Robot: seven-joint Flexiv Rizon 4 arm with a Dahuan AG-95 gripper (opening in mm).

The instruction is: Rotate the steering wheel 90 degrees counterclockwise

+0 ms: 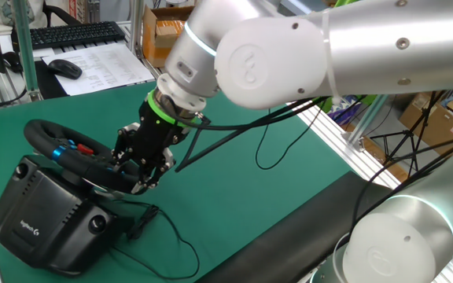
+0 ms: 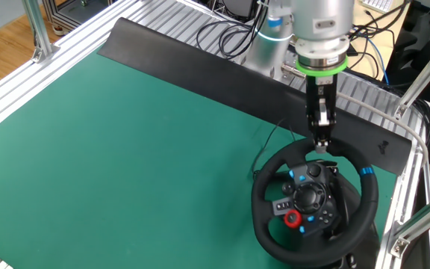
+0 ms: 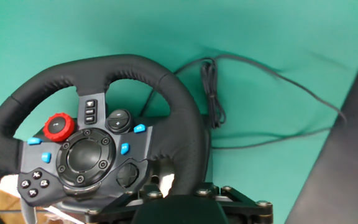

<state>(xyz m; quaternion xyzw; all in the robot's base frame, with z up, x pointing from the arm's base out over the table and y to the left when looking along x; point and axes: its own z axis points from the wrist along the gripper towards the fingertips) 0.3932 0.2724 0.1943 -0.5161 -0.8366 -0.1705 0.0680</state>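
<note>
Where the green mat (image 1: 274, 196) meets its left edge sits the steering wheel (image 1: 65, 153) on its boxy black base (image 1: 49, 220), near the front corner, a thin cable (image 1: 171, 232) trailing from it. Next, my pincer (image 1: 136, 169) at the wheel's rim; whether it grips the rim or merely touches it, I cannot tell. Behind, far left to centre: keyboard (image 1: 73, 33), mouse (image 1: 65, 68), printed sheets (image 1: 104, 63), cardboard boxes (image 1: 167, 27). Right: aluminium frame rail (image 1: 344, 145), further boxes (image 1: 439, 118).
</note>
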